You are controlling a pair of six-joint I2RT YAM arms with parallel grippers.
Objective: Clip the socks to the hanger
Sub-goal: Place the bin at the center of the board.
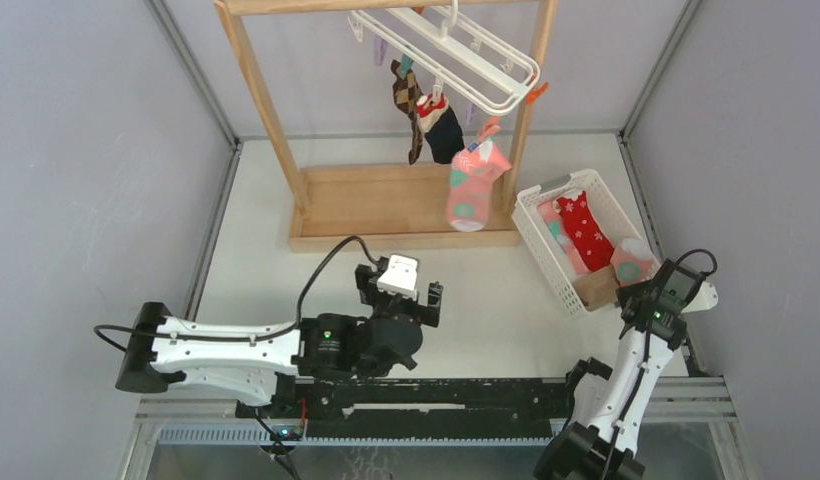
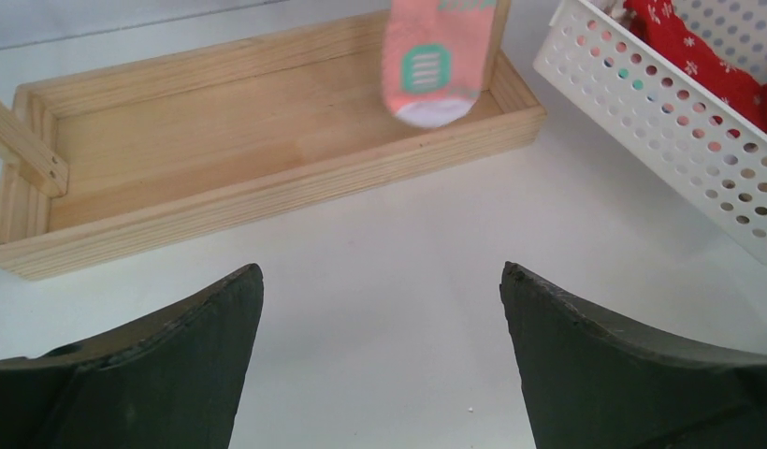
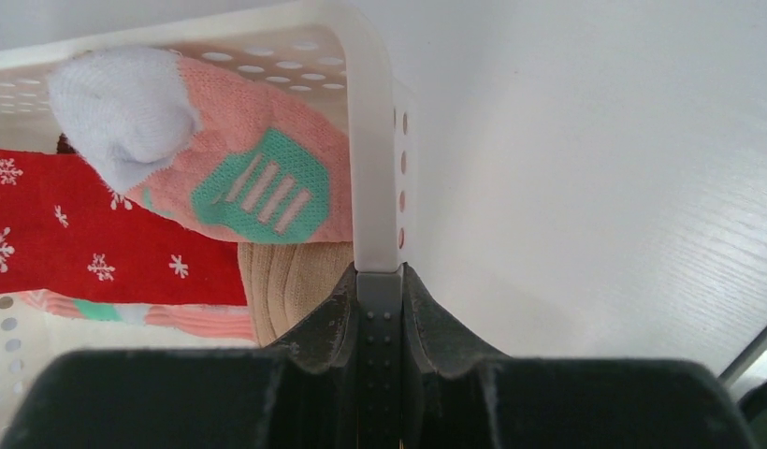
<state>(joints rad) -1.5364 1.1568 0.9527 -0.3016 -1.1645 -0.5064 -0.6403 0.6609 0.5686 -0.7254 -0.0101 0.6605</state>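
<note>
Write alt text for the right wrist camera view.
The right gripper clamps the wall of a white perforated plastic basket. Inside lie a pink sock with teal patch, a red snowflake-patterned sock and tan ribbed fabric.

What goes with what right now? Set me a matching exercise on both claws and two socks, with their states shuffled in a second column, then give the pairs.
Column one:
1. left claw
2. right claw
3. red fabric sock with white snowflakes
4. dark fabric sock

Column two:
A. hanging from a clip on the white plastic rectangular hanger
B. open above the white table
C. lying in the white perforated plastic basket
D. shut on that basket's wall

Pairs: 1-B, 2-D, 3-C, 4-A.
</note>
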